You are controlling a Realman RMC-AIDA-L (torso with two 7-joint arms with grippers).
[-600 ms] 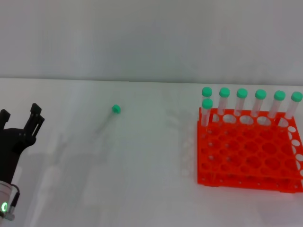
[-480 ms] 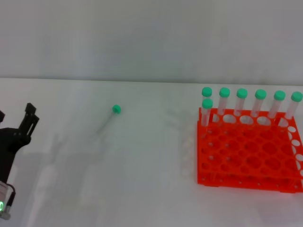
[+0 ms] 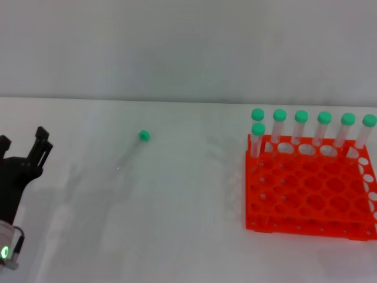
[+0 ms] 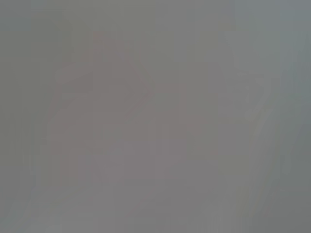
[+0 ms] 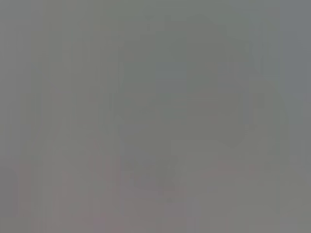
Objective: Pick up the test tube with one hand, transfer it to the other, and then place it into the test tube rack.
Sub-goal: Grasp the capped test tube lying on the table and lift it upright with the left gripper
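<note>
No legible text. Left gripper (image 3: 23, 146), matte black, fingers spread wide, empty, at table's (image 3: 177, 236) left edge. Clear slim test tube (image 3: 133, 148) w/ round green cap lies flat mid-table, well apart from the orange holed rack (image 3: 309, 194).

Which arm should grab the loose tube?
Left. Its open gripper is already over the table, on the lying tube's side. The right gripper is out of view; the rack sits far right.

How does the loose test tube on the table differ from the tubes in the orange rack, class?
Pose: the loose test tube lies flat on the table; the racked tubes stand upright.
Place: the loose test tube sits alone nearer the left gripper, untouched; the racked tubes sit in the test tube rack, mostly along its far row.
Shared: clear bodies, mint-green caps.
</note>
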